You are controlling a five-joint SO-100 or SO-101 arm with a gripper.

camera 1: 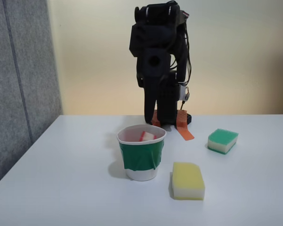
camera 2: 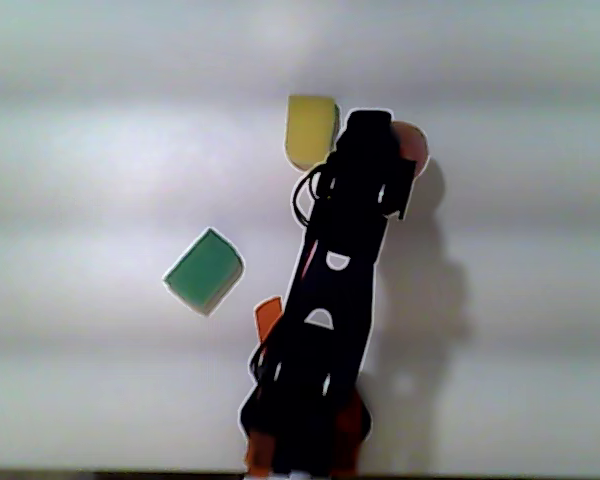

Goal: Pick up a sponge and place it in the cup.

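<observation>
White table (camera 1: pixel 61 188), cup (camera 1: pixel 141 157) (sponge (camera 1: pixel 146 136) inside)

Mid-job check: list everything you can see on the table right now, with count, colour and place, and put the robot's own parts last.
cup: one, white with green band, front centre of the table in the fixed view.
sponge: one, red and white, inside the cup.
yellow sponge: one, yellow top, white base, right of the cup.
green sponge: one, green top, white base, farther right and back.
table: one, white.
arm: one, black, upright behind the cup.
hand: one, black, pointing down behind the cup; jaw state unclear.
</observation>
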